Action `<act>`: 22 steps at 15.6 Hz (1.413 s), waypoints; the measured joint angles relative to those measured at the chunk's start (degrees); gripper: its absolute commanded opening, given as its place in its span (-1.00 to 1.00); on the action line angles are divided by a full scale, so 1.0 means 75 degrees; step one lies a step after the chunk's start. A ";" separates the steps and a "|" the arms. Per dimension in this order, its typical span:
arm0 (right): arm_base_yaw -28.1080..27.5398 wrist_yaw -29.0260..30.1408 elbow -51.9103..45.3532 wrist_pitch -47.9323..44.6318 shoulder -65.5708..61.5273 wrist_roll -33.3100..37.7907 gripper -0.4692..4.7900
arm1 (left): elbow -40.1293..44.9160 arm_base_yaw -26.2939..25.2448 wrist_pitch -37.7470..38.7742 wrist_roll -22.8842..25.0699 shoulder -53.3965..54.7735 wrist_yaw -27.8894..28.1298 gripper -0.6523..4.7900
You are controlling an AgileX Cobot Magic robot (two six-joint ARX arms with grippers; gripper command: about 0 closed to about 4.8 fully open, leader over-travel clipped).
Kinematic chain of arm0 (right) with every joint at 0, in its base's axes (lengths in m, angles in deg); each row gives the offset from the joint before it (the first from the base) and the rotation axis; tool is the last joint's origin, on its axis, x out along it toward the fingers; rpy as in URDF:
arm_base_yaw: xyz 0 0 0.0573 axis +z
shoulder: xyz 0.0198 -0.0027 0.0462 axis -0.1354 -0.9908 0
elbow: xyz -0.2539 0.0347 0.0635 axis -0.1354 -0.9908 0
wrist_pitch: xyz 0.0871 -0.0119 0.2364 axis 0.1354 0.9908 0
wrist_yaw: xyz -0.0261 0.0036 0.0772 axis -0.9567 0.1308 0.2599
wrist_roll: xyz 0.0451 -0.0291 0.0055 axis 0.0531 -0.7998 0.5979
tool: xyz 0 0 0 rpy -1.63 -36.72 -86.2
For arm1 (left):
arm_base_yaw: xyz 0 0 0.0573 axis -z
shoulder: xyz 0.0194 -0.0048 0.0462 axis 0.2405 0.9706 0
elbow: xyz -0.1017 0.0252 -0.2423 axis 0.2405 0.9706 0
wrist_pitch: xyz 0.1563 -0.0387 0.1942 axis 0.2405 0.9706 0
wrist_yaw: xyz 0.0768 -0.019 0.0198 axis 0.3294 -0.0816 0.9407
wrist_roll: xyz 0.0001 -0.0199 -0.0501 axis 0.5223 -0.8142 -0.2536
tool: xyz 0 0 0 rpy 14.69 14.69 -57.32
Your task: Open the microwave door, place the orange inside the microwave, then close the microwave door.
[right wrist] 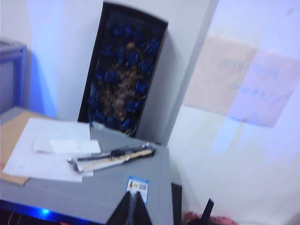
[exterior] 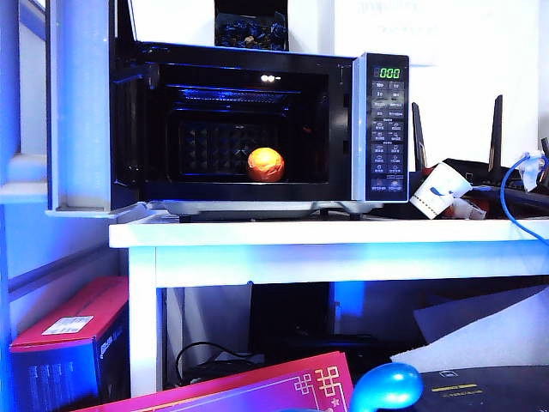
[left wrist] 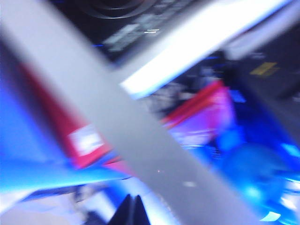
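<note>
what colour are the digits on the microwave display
Green, on the microwave display; clearest in the exterior view.

The microwave [exterior: 257, 129] has a glossy black control panel [exterior: 388, 129] and silver casing; the orange [exterior: 266, 164] looks dimpled; the table [exterior: 343, 233] is smooth, painted white

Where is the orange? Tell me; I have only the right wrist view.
Observer: The orange sits inside the microwave, on the cavity floor.
Operator: Report the door.
Observer: The microwave door stands wide open, swung to the left in the exterior view.
Operator: Give me the left gripper.
Observer: The left gripper shows only in its blurred wrist view, fingertips together and empty, up by the open microwave door. Your right gripper is shut above the microwave's top.
</note>
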 measured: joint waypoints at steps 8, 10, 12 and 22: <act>0.0006 0.0020 0.0052 -0.0061 0.0326 0.0000 -0.82 | -0.0026 0.0009 -0.0697 0.0003 0.0589 -0.1559 -0.78; 0.0006 0.0012 0.0052 -0.0058 0.0358 0.0000 -0.82 | 0.0006 -0.0003 -0.0831 0.0003 0.0627 -0.2136 -0.78; 0.0006 0.0015 0.0052 -0.0052 0.0358 -0.0003 -0.82 | 0.0020 0.0000 -0.0982 0.0003 0.0638 -0.2302 -0.78; 0.0006 0.0012 0.0052 -0.0265 0.0358 0.0000 -0.82 | -0.0245 -0.0003 -0.0615 0.0000 0.0828 -0.1227 -0.78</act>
